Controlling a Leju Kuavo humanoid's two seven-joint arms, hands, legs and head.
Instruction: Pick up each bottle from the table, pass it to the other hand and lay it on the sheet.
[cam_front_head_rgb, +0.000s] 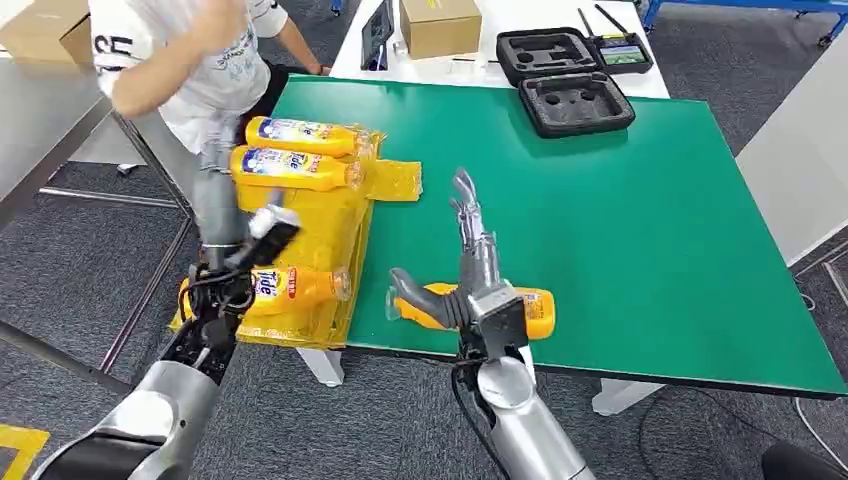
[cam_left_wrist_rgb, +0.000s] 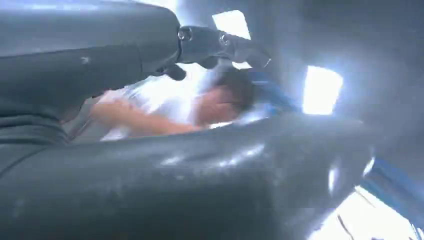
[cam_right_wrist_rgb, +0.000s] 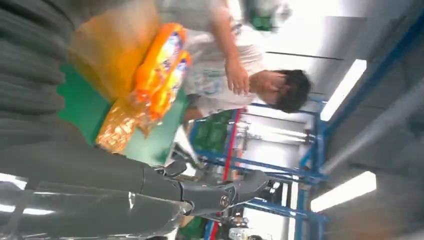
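Two yellow bottles (cam_front_head_rgb: 300, 133) (cam_front_head_rgb: 292, 168) lie side by side at the far end of the yellow sheet (cam_front_head_rgb: 325, 235); the right wrist view also catches these bottles (cam_right_wrist_rgb: 161, 65). A third bottle (cam_front_head_rgb: 300, 287) with a Tide label lies at the sheet's near end. My left hand (cam_front_head_rgb: 245, 255) is moving high up by the base ends of the two far bottles, with fingers (cam_left_wrist_rgb: 220, 45) spread and nothing between them. An orange bottle (cam_front_head_rgb: 535, 312) lies on the green table (cam_front_head_rgb: 640, 220) near the front edge. My right hand (cam_front_head_rgb: 470, 280) is over it, fingers straight and pointing away, thumb out to the left, not gripping.
A person in a white shirt (cam_front_head_rgb: 195, 60) leans in at the table's far left corner. A black foam case (cam_front_head_rgb: 570, 75), a cardboard box (cam_front_head_rgb: 440, 25) and a small device (cam_front_head_rgb: 622, 50) sit at the back. The sheet overhangs the table's left edge.
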